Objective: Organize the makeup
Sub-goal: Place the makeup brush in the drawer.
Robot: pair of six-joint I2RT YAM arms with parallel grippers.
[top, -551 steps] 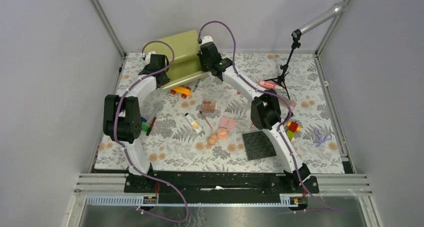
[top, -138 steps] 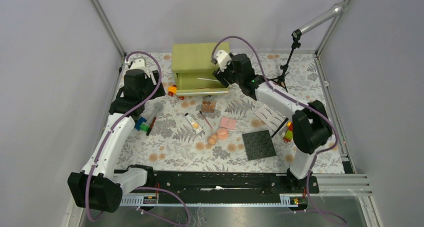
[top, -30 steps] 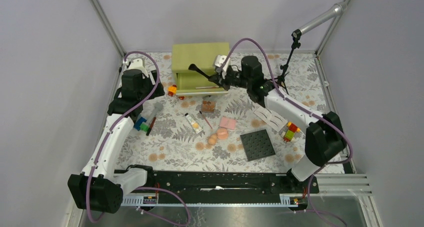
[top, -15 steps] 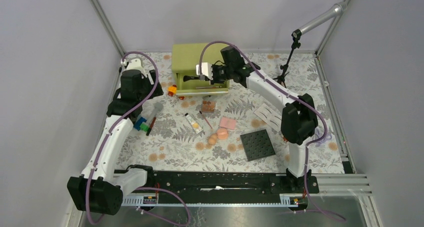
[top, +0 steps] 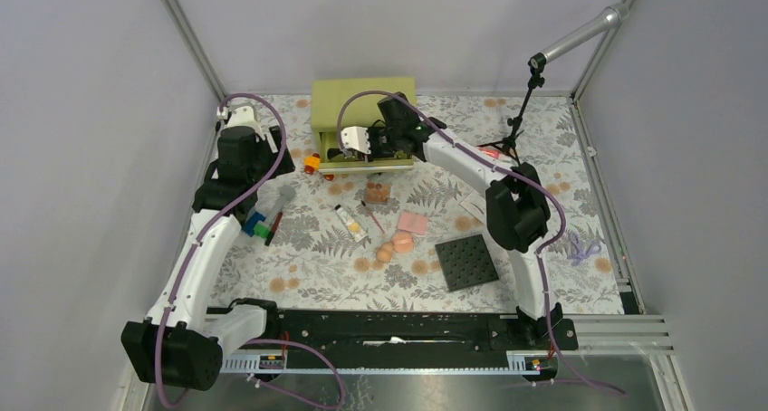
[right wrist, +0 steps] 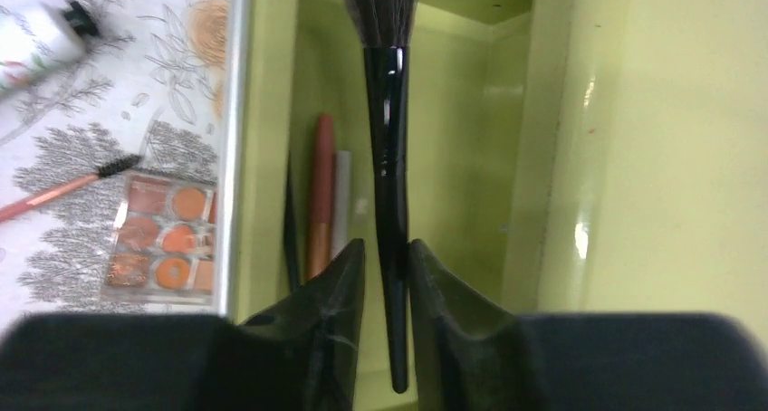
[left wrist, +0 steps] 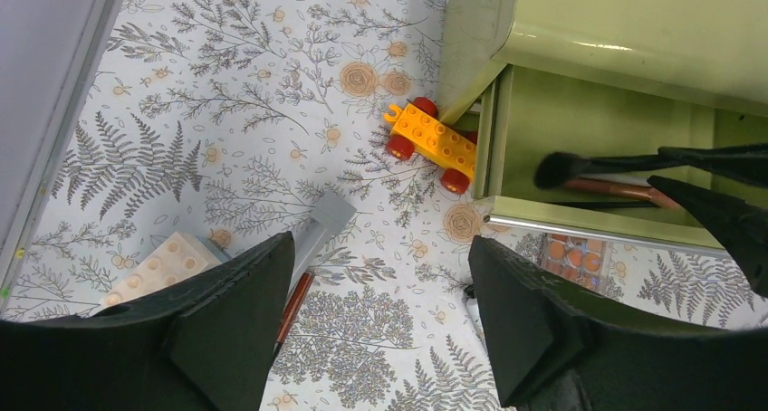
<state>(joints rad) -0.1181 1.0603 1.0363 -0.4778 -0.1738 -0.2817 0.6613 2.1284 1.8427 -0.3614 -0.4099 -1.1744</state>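
R gripper point(right wrist: 387, 250): jaws narrow, astride black brush point(right wrist: 384, 112) handle, grip unclear | brush: inside green drawer point(right wrist: 471, 157), beside pencils point(right wrist: 319, 194) | L gripper point(left wrist: 380, 266): wide apart, empty, left of drawer

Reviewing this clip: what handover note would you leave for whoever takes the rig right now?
Left end effector: open, empty, above the floral table, left of the green metal box.
Right end effector: jaws flank the black-handled powder brush over the box's open drawer; clamped or released, unclear.
Done: copper pencil and silver pencil lie in the drawer.
To do: orange eyeshadow palette, cream tube with black cap, pink square compact, peach egg-shaped sponges, all on the table.
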